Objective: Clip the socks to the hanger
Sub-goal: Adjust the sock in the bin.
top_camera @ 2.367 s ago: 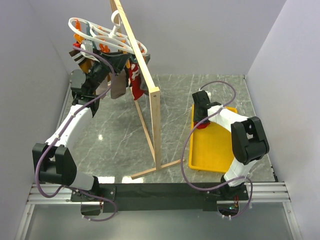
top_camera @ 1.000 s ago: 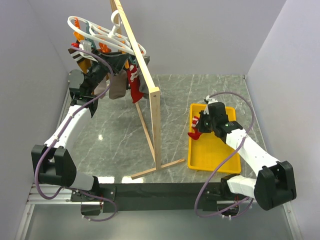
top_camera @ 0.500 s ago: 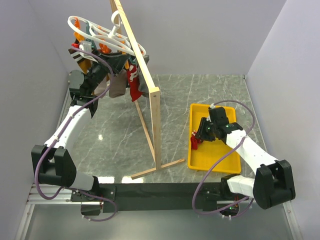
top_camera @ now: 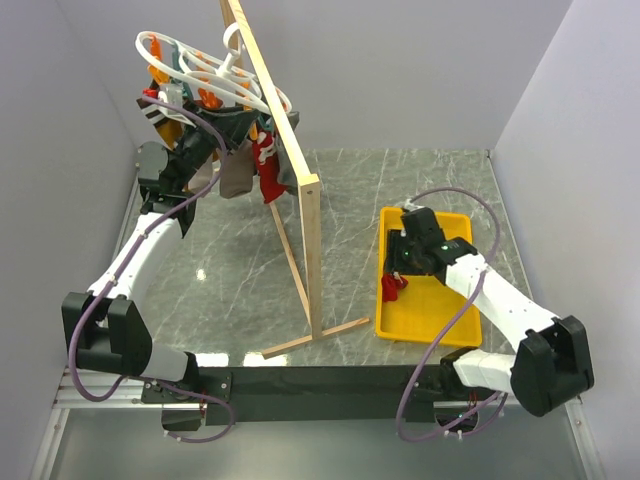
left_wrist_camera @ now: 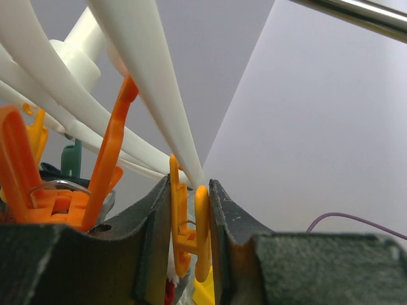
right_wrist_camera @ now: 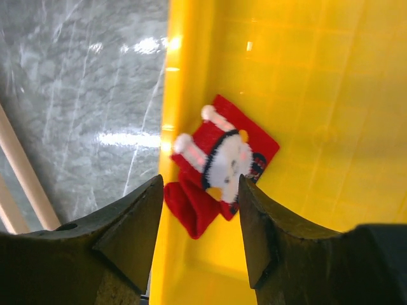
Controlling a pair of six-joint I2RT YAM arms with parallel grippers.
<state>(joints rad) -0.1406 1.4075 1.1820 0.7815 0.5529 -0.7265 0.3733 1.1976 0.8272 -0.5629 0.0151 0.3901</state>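
Red knit, soft and limp: one red sock [right_wrist_camera: 219, 162] lay crumpled in the yellow tray [right_wrist_camera: 305, 95], bunched against the tray's wall on the side toward the wooden rack [top_camera: 300, 200]. It had a white figure on its face and small white tabs at one end.

Right end effector [right_wrist_camera: 198, 190]: released, jaws spread, nothing between the pads. It hung directly above the sock, which showed in the gap between the two dark fingers [right_wrist_camera: 137, 219] in the wrist view. The sock's long axis ran on a diagonal across that gap, cuff toward the tray's middle and toe toward the wall, so oblique to the line on which the jaws close. My judgement: a straight descent would take the bunched middle, though the nearby wall leaves little room for the finger on that side.

Left end effector [left_wrist_camera: 189, 203]: clenched on an orange clip [left_wrist_camera: 191, 235] of the hanger [top_camera: 215, 75], squeezing the clip's two handles together. The hanger was hard white plastic in looped ovals, hooked high on the rack, with orange and teal clips. A second red sock [top_camera: 265, 165] hung beneath it among darker items.

The right arm was clearly the nearer to the tray sock. The left arm was well apart from it, across the grey marbled bench [top_camera: 240, 260] and beyond the rack.
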